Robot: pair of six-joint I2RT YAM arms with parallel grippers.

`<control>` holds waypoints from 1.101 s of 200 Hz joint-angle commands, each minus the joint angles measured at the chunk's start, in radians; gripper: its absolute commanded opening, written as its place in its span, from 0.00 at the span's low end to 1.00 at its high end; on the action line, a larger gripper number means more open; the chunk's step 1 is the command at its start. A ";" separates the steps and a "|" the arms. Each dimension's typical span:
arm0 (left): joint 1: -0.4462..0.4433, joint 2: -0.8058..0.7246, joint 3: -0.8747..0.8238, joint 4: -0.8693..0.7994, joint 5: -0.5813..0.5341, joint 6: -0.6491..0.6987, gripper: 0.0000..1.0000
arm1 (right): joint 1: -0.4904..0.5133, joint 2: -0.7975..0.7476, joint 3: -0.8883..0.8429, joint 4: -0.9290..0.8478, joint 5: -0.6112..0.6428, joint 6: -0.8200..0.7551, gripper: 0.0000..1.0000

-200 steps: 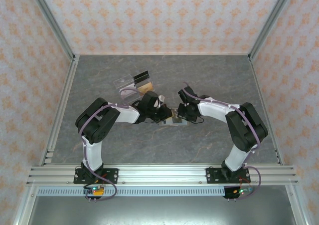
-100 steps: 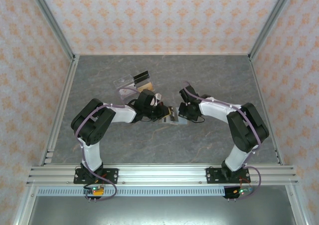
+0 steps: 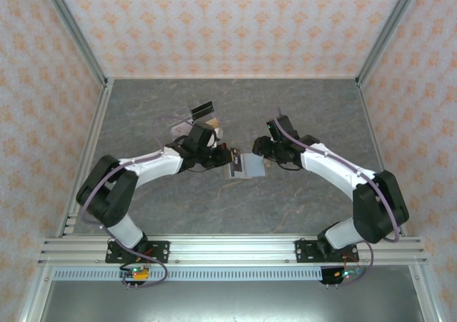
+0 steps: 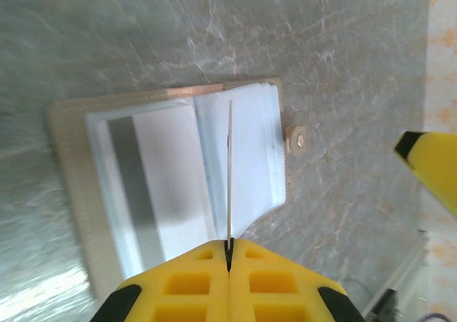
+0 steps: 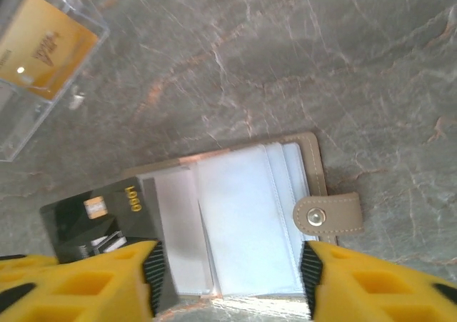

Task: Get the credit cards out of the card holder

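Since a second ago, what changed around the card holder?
The right fingers opened and drew slightly back from the card holder. The left arm stretched out and its elbow dropped. The left fingers stayed pinched on a thin card, seen edge-on over the holder. The holder still lies open on the table, and the tray has not moved.

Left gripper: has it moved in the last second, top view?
Yes. Shut on the black credit card, the left gripper has pulled back left and away from the arm bases, closer to the clear plastic tray.
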 commanded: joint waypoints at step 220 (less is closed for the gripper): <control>0.122 0.221 0.814 -0.706 -0.447 1.198 0.00 | -0.043 -0.073 -0.209 0.264 0.060 -0.141 0.99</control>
